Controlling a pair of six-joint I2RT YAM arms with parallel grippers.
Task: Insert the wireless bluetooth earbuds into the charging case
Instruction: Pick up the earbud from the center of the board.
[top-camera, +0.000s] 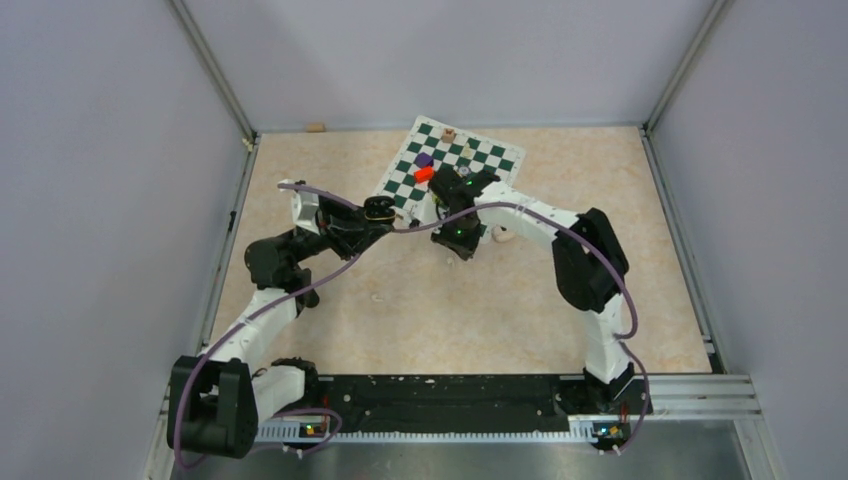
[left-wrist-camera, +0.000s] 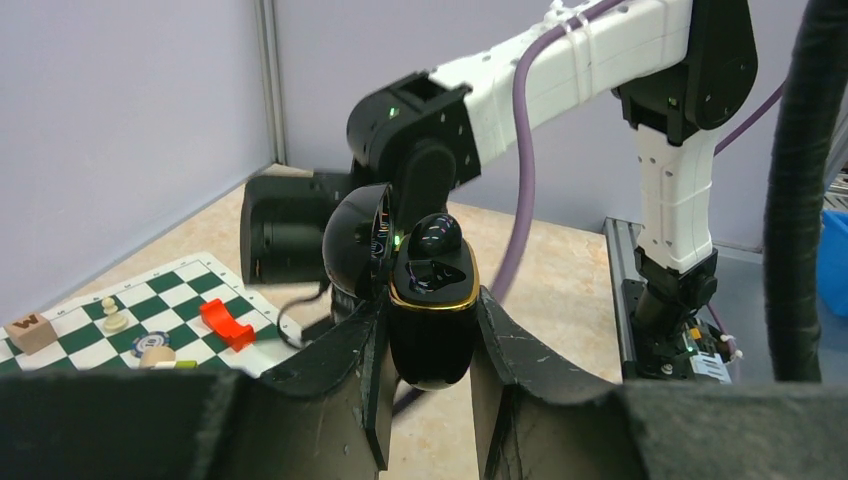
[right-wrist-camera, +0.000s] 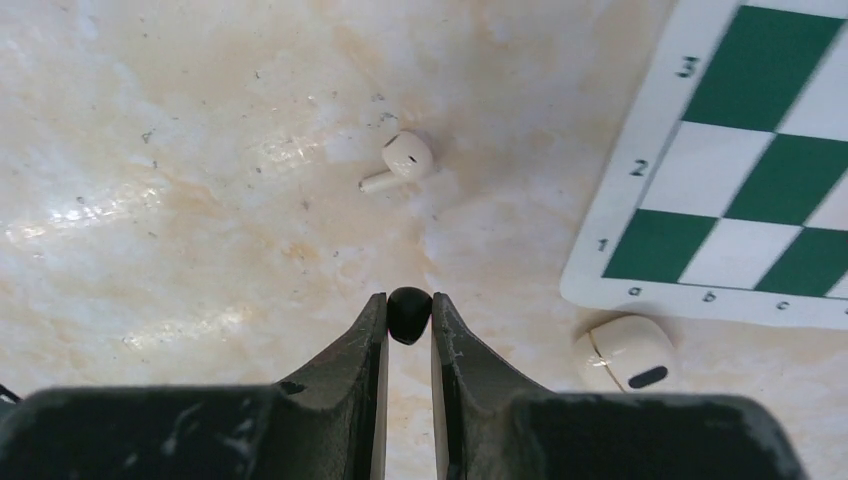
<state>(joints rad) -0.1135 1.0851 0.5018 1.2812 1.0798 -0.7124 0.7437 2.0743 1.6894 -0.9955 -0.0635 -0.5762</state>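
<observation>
The right gripper (right-wrist-camera: 408, 305) pinches one earbud (right-wrist-camera: 408, 317); the left gripper (left-wrist-camera: 430, 305) clamps the open case (left-wrist-camera: 432, 345). Carry the earbud above it, align, lower slowly.

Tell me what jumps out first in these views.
The left gripper clamps the open black charging case upright in mid-air, lid swung back. The right gripper pinches a tiny black earbud over the table, with a white earbud and white case lying nearby.
</observation>
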